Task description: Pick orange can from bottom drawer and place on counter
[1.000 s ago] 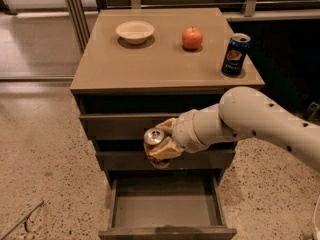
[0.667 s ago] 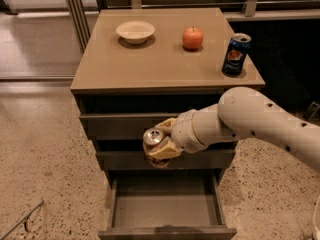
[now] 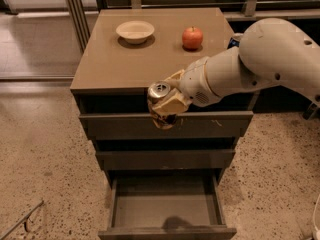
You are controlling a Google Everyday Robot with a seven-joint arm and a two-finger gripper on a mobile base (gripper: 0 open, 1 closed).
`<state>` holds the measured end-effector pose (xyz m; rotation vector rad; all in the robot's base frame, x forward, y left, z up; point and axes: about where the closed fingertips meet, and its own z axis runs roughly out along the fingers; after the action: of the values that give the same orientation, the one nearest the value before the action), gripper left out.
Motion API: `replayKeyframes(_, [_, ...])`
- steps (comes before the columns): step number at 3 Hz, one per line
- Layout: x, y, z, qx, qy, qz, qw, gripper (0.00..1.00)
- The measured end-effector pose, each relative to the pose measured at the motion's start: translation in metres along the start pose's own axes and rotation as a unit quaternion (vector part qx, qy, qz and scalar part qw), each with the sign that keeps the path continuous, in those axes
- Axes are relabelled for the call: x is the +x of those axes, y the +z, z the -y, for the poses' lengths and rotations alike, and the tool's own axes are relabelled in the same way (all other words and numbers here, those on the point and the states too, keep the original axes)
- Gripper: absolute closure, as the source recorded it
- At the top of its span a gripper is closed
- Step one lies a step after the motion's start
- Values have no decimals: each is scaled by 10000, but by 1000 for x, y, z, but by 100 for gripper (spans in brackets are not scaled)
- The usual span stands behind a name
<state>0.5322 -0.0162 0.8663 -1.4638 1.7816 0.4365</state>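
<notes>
My gripper (image 3: 164, 106) is shut on the orange can (image 3: 160, 95), whose silver top with pull tab faces up. It holds the can in the air in front of the front edge of the tan counter (image 3: 125, 64), slightly above its top. The bottom drawer (image 3: 165, 206) stands pulled open below, and nothing shows inside it. My white arm (image 3: 250, 64) reaches in from the right and hides most of the counter's right side.
A cream bowl (image 3: 135, 31) and a red apple (image 3: 192, 37) stand at the back of the counter. A dark blue can (image 3: 233, 40) peeks out behind my arm. The two upper drawers (image 3: 165, 129) are nearly closed. Speckled floor lies around the cabinet.
My gripper has lifted the can from below the level of the counter top up to slightly above it, near the counter's edge. The arm now covers the blue can.
</notes>
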Motion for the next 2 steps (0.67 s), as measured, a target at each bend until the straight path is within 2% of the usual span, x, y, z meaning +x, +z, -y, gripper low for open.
replayKeyframes(1, [0,1,0,-5,0,-4,10000,100])
replayKeyframes(2, [-3,-2,19,193,-18,13,9998,100])
